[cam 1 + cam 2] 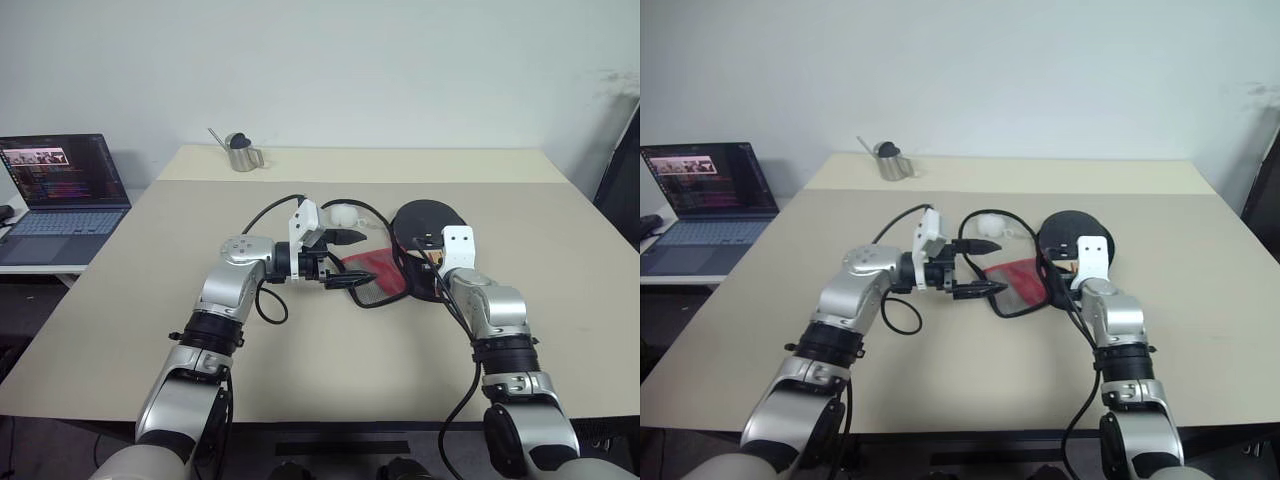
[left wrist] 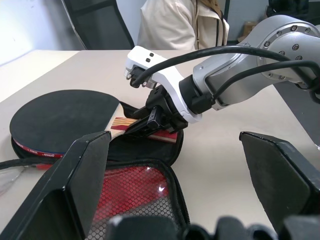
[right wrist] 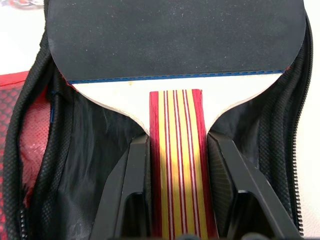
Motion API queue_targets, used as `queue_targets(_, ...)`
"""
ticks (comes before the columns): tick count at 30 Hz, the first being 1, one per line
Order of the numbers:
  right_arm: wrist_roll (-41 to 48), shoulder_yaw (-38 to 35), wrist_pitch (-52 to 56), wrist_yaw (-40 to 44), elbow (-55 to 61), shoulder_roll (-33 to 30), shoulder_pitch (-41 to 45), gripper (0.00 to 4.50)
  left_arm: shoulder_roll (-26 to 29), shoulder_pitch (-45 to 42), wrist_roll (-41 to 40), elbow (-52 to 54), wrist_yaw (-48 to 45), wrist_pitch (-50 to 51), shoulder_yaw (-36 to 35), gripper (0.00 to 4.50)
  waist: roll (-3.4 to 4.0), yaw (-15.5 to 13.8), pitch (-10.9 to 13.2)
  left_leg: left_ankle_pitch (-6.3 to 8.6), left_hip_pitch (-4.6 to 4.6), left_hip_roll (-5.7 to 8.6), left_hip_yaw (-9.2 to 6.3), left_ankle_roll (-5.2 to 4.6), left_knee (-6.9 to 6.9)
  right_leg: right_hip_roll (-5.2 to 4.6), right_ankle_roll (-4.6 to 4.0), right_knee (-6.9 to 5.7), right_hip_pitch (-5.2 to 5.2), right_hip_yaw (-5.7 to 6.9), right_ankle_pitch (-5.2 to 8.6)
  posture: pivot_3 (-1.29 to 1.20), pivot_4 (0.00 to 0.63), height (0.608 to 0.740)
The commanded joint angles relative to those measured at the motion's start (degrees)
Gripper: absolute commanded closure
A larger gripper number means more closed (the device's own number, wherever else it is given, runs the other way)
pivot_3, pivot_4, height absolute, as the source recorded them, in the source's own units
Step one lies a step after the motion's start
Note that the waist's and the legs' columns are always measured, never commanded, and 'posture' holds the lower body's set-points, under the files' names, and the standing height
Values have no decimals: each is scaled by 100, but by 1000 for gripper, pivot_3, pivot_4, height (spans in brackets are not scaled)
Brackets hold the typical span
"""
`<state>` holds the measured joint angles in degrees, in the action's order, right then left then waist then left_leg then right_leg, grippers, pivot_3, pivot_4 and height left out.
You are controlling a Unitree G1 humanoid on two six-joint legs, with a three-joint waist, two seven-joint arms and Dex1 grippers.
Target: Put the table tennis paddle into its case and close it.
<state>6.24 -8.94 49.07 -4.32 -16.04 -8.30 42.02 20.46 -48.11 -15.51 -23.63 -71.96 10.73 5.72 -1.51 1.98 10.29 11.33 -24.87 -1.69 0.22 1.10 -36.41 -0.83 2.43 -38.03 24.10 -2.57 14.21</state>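
Insertion step in hand. Our right gripper (image 3: 175, 150) has its jaws clamped on the striped handle of the table tennis paddle (image 3: 175, 35), one finger each side. Paddle lies flat over the open half of the case (image 2: 150, 195), black face toward the far end; the case's zipper edge runs along both sides of it. Whether it's fully seated we can't tell. Left gripper (image 1: 338, 260) has jaws spread wide, holding nothing, hovering over the red mesh flap, which lies folded out on the bench (image 1: 150, 300). Next, we judge: push the paddle home, release the handle, then left takes the flap, folds it over, and we run the zipper.
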Motion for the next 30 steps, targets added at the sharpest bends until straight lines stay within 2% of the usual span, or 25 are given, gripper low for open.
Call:
queue_targets(1, 4, -80, -183, -40, 259, -20, 121, 3006, 20, -131, -47, 30, -16, -88, -29, 0, 0, 0, 0, 0, 0, 0, 0, 0, 0, 0, 0, 0, 0, 0, 0, 0, 150, 740)
queue_targets(30, -15, -73, -194, 72, 315, 41, 180, 3006, 18, -175, -54, -45, -51, -121, -26, 0, 0, 0, 0, 0, 0, 0, 0, 0, 0, 0, -1, -2, 0, 0, 0, 0, 150, 740)
